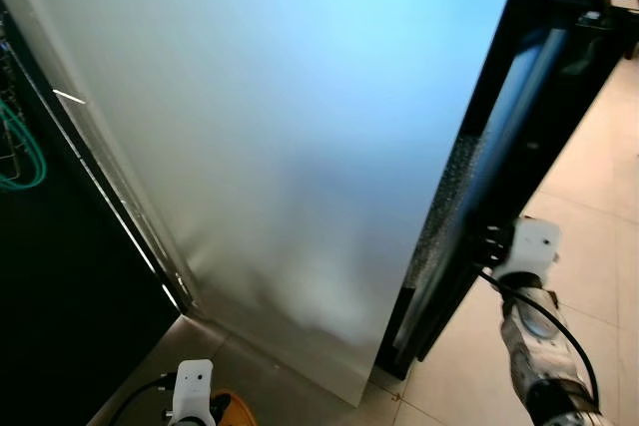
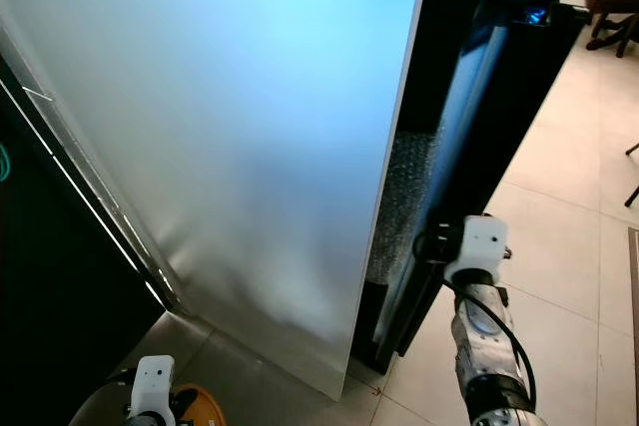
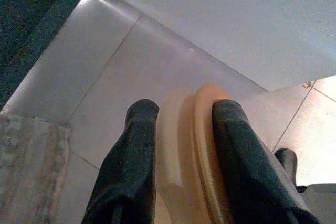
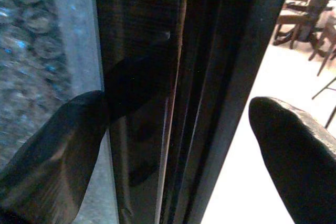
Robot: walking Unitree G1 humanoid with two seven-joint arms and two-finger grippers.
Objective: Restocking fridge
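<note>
**Right end effector straddling the fridge door edge, left one holding an orange disc**

I am looking down at a tall fridge door point(image 1: 300, 147), a broad, smooth panel with a matte, pale silver-blue sheen that fades to grey towards its lower corner. It stands swung out over the floor point(image 2: 569, 246), which is laid with glossy beige tiles point(image 1: 599, 246) and thin grout lines. Along the door's far edge runs a black frame point(image 1: 519, 147), glossy and ribbed with long parallel grooves; just inside it I see a strip of dimpled, bubble-textured grey lining point(image 2: 399, 197). On my left side is a dark cabinet interior point(image 1: 60, 296) with a loop of green cable point(image 1: 25, 162) and a thin metal rail.

My right end effector point(image 4: 178, 145) sits at the black frame, low on the door. Its two black, rubbery fingers point(image 4: 52, 145) are spread apart, one on the bubble-lined side and the other on the open-room side, with the frame's edge between them; I cannot tell whether either finger touches it. The white wrist housing point(image 2: 477, 244) and silver forearm show below it.

My left end effector point(image 3: 181, 156) hangs low, near the floor, clamped on a flat orange disc point(image 3: 189, 166), smooth, rounded at the rim and held edge-on between the two fingers. I cannot tell what the disc is. Wooden chairs point(image 4: 304, 19) stand well apart across the room.
</note>
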